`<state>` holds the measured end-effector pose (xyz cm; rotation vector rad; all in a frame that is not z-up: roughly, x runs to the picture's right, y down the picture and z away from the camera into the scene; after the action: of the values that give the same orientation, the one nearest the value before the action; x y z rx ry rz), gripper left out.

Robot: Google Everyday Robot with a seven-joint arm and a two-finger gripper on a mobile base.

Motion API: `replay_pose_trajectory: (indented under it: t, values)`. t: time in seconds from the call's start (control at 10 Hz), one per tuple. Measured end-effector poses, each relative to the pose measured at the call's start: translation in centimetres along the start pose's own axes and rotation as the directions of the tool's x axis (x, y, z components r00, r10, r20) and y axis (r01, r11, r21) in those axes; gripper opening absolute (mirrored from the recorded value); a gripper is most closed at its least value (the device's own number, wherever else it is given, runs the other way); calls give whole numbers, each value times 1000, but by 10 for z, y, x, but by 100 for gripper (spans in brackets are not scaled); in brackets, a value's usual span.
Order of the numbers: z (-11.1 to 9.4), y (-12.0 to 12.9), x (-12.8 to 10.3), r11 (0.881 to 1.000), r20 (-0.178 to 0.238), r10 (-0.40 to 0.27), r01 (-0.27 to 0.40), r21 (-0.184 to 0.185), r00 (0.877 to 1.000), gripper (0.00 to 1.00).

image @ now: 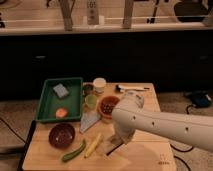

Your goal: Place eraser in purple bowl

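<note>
The purple bowl (62,135) sits on the wooden table at the front left, dark maroon and empty. My gripper (113,144) hangs low over the table's front middle, to the right of the bowl, at the end of the white arm (160,125). A small flat block with a pale face, apparently the eraser (106,148), is at the gripper's tip. I cannot tell whether it is held or resting on the table.
A green tray (47,102) at the back left holds a blue-grey sponge (61,90) and an orange piece (61,113). An orange bowl (106,105), small green cup (90,101), white cup (99,85), grey cloth (89,120), yellow vegetable (93,145), green vegetable (73,152) and a white-handled utensil (131,89) lie around.
</note>
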<state>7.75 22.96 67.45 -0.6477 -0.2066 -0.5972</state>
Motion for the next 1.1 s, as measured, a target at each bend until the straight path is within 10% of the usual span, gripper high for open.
replay_pose_trajectory:
  t: [1.1]
  values:
    - [-7, -22, -47, 994, -29, -106, 105, -18, 994, 4]
